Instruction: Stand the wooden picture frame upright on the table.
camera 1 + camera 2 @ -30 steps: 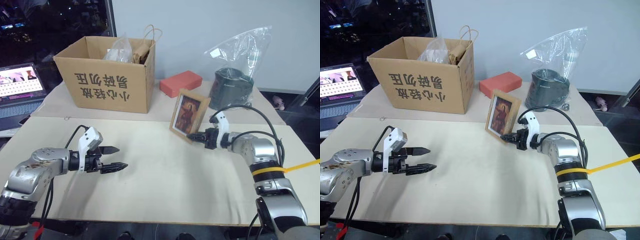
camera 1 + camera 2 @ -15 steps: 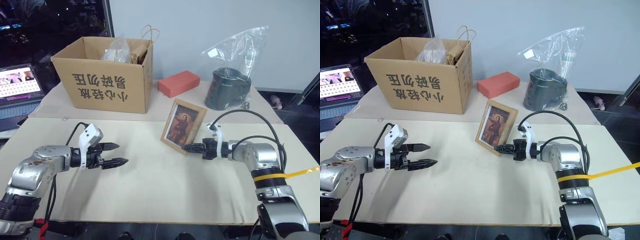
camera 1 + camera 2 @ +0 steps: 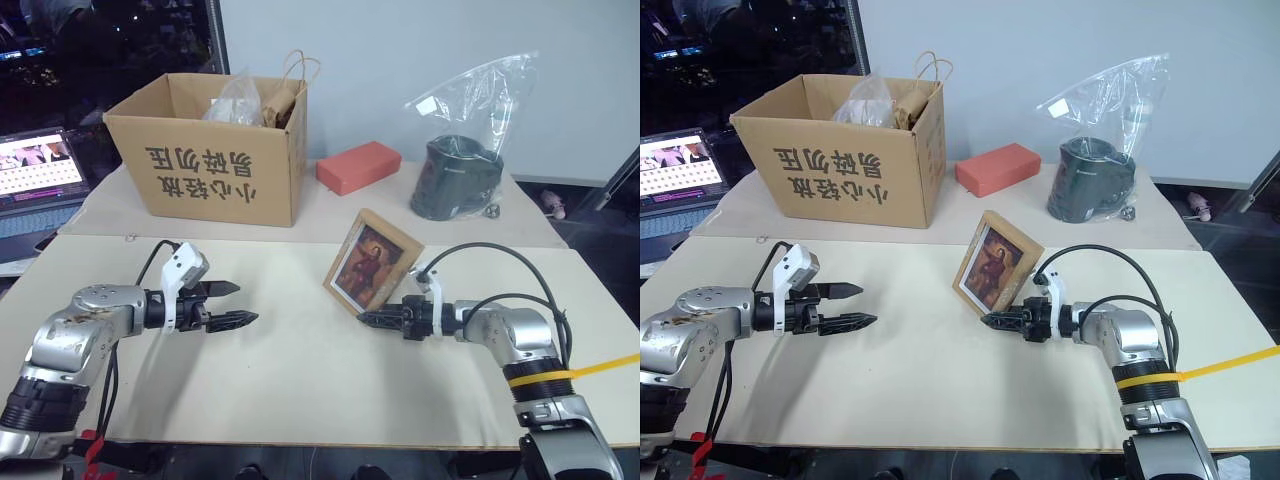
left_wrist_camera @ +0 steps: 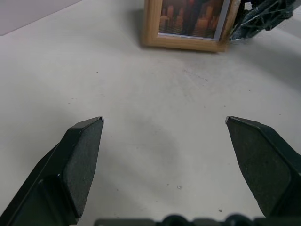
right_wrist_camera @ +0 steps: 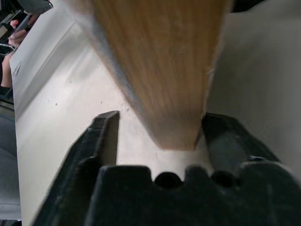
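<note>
Since a second ago we see the wooden picture frame (image 3: 371, 262) tip from near upright to a clear tilt, its top corner leaning toward the robot's right, and the right gripper (image 3: 372, 319) drop lower and pull back along the table (image 3: 300, 380). We note the frame rests on its lower edge near the table's middle, picture side facing the robot. In the right wrist view the frame's wooden edge sits between the two black fingers (image 5: 101, 141); a gap shows on one side, while the other finger is at or very near the wood, so the jaws are part-way apart and not clamping. We cannot tell whether the frame leans on that finger. The left gripper (image 3: 232, 304) hovers above the table, well apart from the frame, jaws wide and empty. Behind the frame: a cardboard box (image 3: 215, 160), a red block (image 3: 359, 166), a bagged dark pot (image 3: 459, 178).
</note>
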